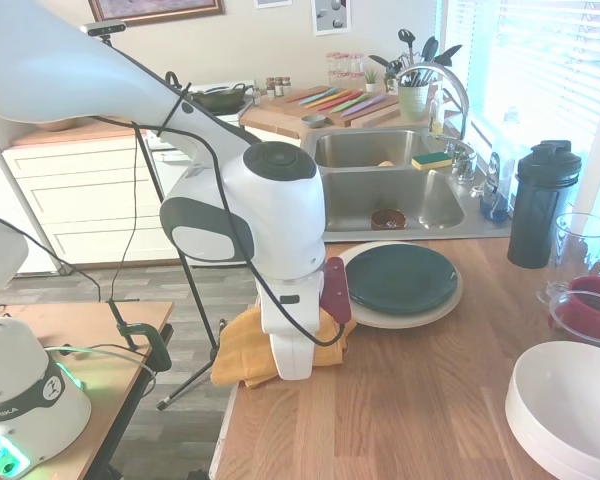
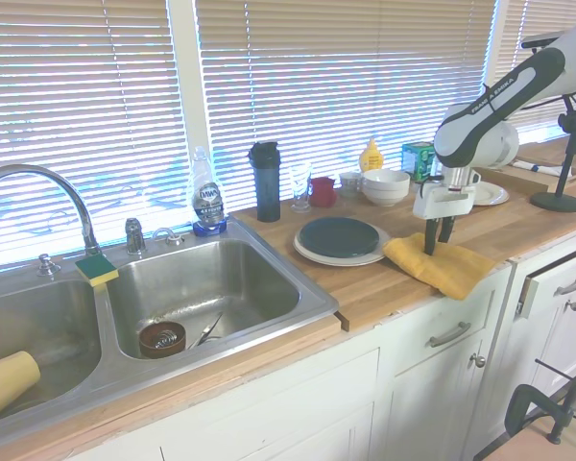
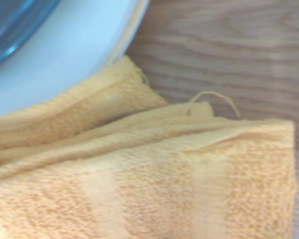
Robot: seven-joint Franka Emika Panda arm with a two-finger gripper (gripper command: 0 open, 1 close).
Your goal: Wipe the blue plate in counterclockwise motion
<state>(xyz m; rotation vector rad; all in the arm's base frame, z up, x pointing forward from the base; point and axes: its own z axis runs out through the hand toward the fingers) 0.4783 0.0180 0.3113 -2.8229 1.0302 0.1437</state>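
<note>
Where arm blocks, yellow towel [image 1: 242,352] hides (partly).

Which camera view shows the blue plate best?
The first exterior view: the blue plate is near and almost whole, lying on the white plate. The second exterior view shows it whole but smaller and flatter. The wrist view catches only a blurred blue edge in a corner, beside the yellow cloth.

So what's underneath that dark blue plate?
The blue plate sits on a larger cream-white plate, whose rim shows all around it. That one rests on the wooden counter. The cream plate's middle is covered, so anything there is hidden.
</note>
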